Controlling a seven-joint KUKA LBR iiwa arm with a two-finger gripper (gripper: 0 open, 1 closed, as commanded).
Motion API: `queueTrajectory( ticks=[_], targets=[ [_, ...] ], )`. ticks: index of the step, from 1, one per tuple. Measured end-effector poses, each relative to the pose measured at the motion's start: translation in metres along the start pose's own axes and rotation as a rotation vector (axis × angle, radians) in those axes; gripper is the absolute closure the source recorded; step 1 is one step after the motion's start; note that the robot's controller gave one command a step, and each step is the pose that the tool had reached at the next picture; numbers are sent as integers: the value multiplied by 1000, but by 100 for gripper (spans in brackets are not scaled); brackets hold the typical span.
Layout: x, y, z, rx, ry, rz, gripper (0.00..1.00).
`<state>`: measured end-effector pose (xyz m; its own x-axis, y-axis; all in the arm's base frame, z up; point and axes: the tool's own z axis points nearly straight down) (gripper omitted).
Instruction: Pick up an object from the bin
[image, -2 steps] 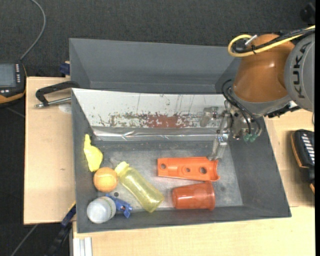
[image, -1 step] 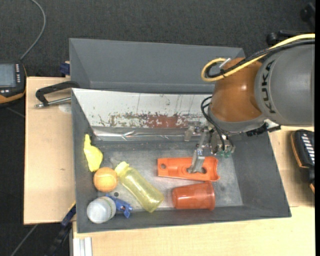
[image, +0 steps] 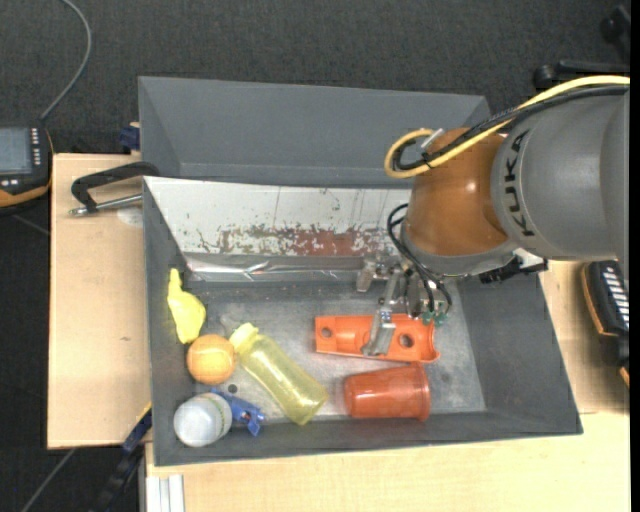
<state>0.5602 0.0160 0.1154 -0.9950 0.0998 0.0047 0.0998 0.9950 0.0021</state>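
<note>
My gripper (image: 381, 338) is low in the right half of the bin, its tip down on a flat orange plastic piece (image: 345, 335) with holes in it, which lies on the bin floor. Just in front of that piece, a red-orange translucent cup (image: 388, 393) lies on its side. A pale yellow translucent bottle (image: 280, 378) lies slanted to the left of the cup.
At the left of the bin lie an orange ball (image: 210, 358), a yellow soft toy (image: 185, 311) against the left wall, and a white and blue thing (image: 207, 420) in the front left corner. The arm with its orange cover hangs over the back right.
</note>
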Motion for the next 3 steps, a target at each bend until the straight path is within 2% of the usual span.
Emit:
queueTrajectory(
  ticks=[1,2,3],
  targets=[
    [-1,5,-31,-2,-11,4,0],
    [-6,5,25,-1,-8,-30,0],
    [-1,3,44,-4,-15,26,100]
  ],
)
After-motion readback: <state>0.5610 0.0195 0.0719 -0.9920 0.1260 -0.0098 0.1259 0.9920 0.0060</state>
